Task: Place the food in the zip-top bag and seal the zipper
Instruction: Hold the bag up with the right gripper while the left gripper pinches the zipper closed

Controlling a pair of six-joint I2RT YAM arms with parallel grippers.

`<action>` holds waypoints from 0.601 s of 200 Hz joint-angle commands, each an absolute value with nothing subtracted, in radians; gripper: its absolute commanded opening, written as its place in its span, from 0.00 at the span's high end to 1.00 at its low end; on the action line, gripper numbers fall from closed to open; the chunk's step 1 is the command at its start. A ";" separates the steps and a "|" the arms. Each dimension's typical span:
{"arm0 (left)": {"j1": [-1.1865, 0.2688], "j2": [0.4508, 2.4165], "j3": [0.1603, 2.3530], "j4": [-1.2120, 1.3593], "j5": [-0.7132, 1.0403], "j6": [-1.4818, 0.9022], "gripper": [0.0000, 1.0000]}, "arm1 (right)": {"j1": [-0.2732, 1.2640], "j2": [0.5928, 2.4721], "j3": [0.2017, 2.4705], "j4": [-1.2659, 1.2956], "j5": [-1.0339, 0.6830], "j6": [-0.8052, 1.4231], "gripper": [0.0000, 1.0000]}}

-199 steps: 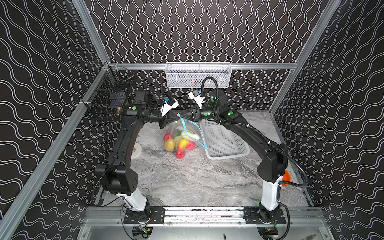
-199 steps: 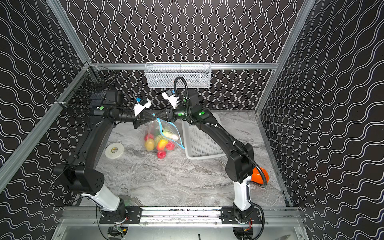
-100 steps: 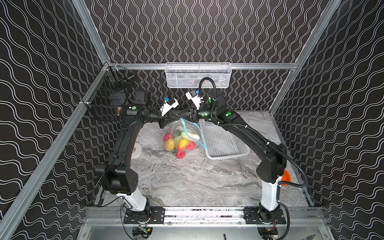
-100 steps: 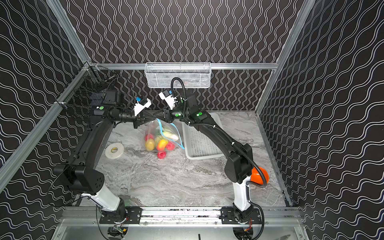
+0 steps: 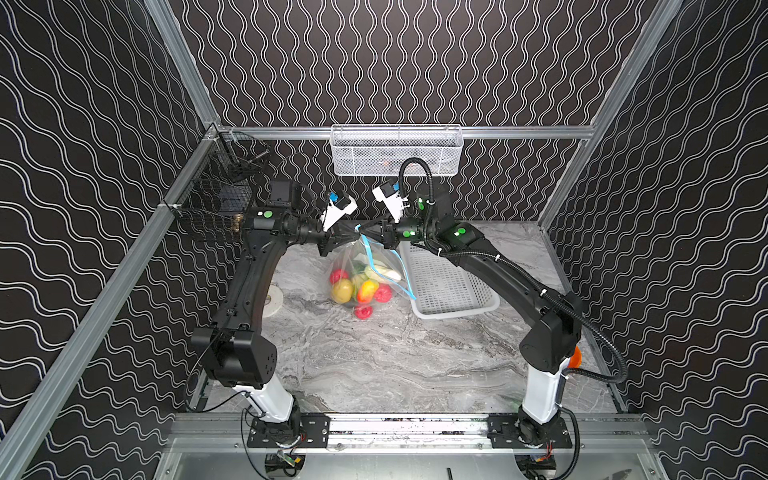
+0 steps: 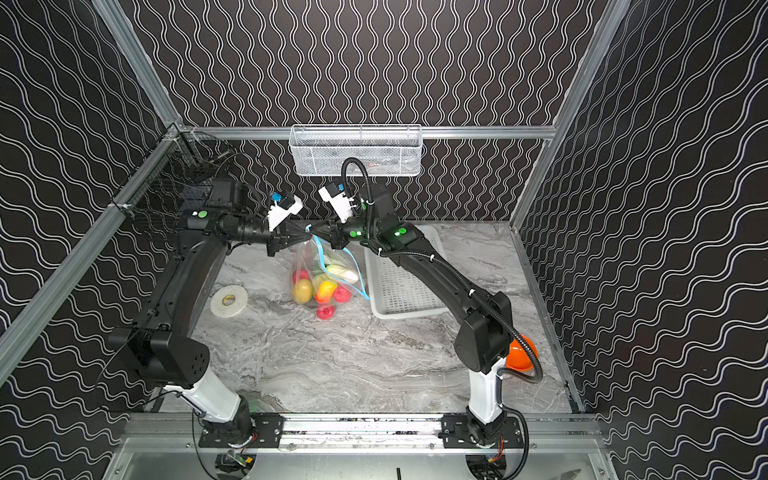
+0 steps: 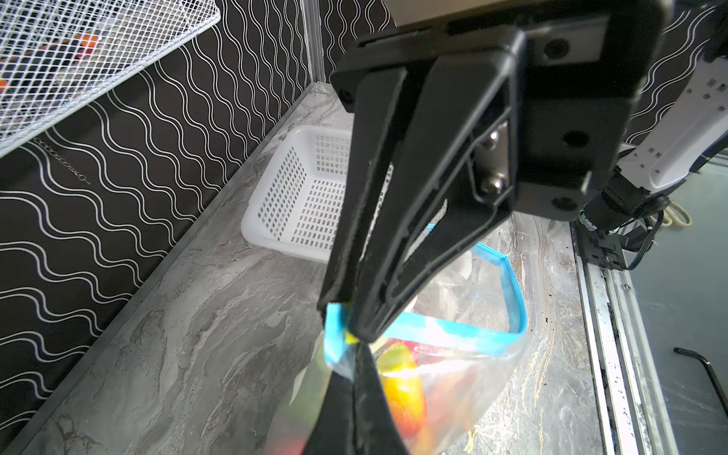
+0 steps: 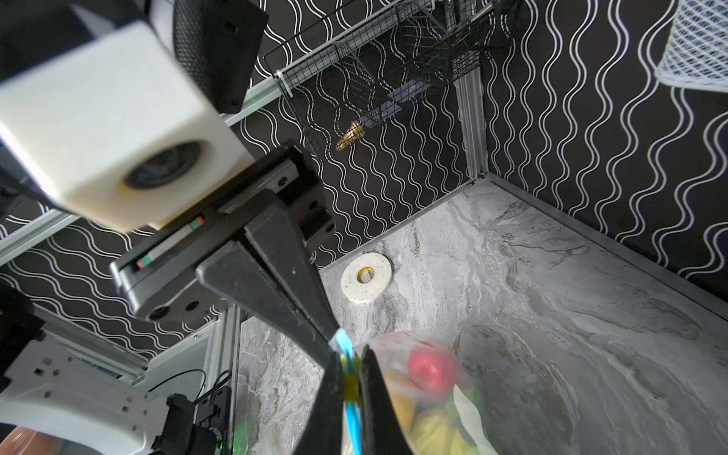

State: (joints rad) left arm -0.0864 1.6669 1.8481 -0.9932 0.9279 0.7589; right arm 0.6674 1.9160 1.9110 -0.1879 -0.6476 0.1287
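The clear zip-top bag (image 5: 376,266) (image 6: 305,266) hangs by one top corner above the marble table, and its lower end rests on the table. Through it shows the food (image 5: 358,287) (image 6: 316,289): yellow, orange, red and green pieces. One red round (image 5: 363,311) lies lowest; whether it is inside I cannot tell. My left gripper (image 5: 353,237) (image 7: 354,364) is shut on the bag's corner. Tip to tip with it, my right gripper (image 5: 366,232) (image 8: 350,370) is shut on the yellow-green slider tab (image 8: 350,384). The zipper (image 7: 465,335) gapes in an open blue loop.
A white perforated basket (image 5: 453,286) stands right of the bag. A white tape roll (image 6: 228,300) lies to its left. An orange bowl (image 6: 521,353) sits behind the right arm's base. A white mesh basket (image 5: 395,149) hangs on the back wall, a black wire cage (image 5: 216,199) at the left.
My right gripper has moved slightly left at the held corner of the bag and its jaws are shut on the slider tab. The left gripper and the bag have stayed put.
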 commanded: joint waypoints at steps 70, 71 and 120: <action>-0.086 1.661 1.856 -0.998 0.965 0.745 1.00 | 0.670 1.904 1.899 -0.166 -0.643 0.117 0.85; -0.086 1.661 1.856 -0.998 0.965 0.744 1.00 | 0.669 1.904 1.899 -0.166 -0.643 0.117 0.85; -0.086 1.660 1.854 -0.985 0.966 0.734 1.00 | 0.669 1.903 1.882 -0.163 -0.640 0.117 0.87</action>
State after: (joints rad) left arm -0.0864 1.6646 1.8473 -0.9966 0.9287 0.7494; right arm 0.6678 1.9133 1.8881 -0.1856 -0.6411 0.1207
